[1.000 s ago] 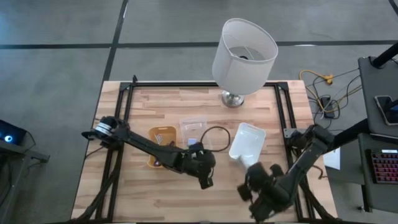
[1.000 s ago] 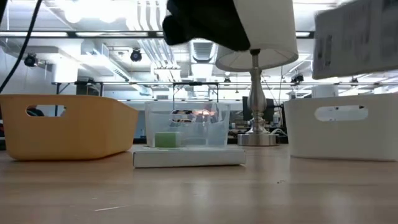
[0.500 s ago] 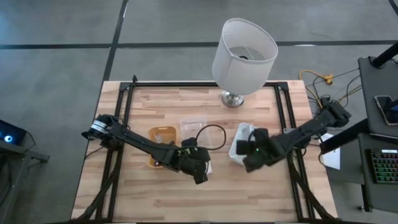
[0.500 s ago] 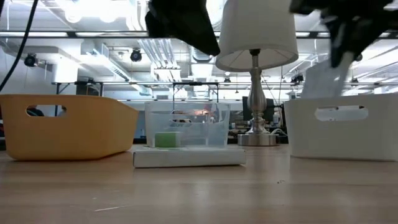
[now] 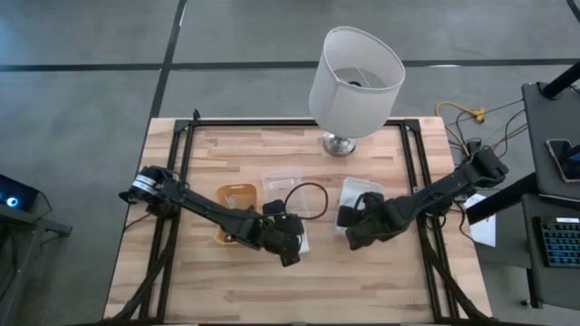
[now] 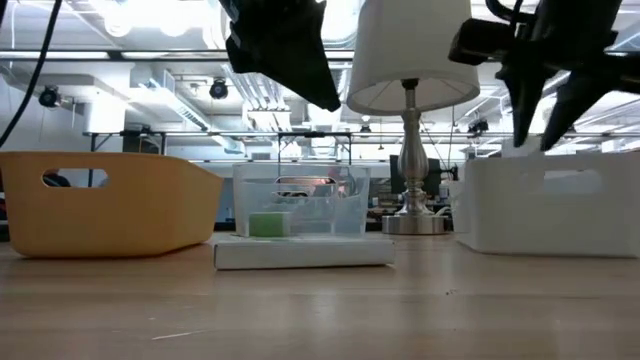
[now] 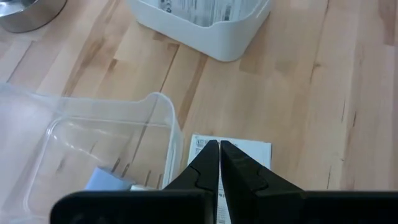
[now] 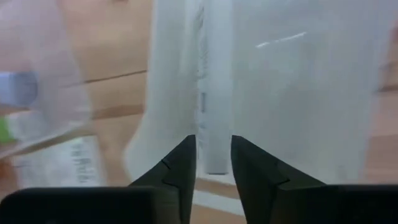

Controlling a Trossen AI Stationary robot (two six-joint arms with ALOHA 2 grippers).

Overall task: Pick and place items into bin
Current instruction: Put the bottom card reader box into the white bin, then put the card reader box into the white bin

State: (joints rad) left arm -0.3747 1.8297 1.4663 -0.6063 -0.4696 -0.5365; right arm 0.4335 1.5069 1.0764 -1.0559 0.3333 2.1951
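In the high view my right gripper point(image 5: 352, 226) hangs over the white bin point(image 5: 353, 188), pointing steeply down. Its fingers stand open in the low view point(image 6: 545, 125) with nothing between them. Past them, the right wrist view shows a white card point(image 8: 214, 93) edge-on, lower down in the bin. My left gripper point(image 7: 219, 144) is shut and well above the table. It points at a second white card point(image 7: 231, 151) that lies flat on the wood beside a clear container point(image 7: 93, 149). The container holds a lilac block point(image 7: 106, 180) and a green block point(image 6: 268, 222).
A yellow bin point(image 6: 100, 200) stands left of the clear container, and a black cable loop point(image 5: 315, 195) lies between that container and the white bin. The big lamp point(image 5: 356, 77) rises at the far edge on its metal base point(image 5: 340, 143). Bare wood fills the near half.
My right gripper swung from the table's near right corner toward the white bin, carrying a white card. It rolled, sank over the bin and opened, and the card dropped out of sight below the bin's rim. My left gripper edged slightly toward the clear container.
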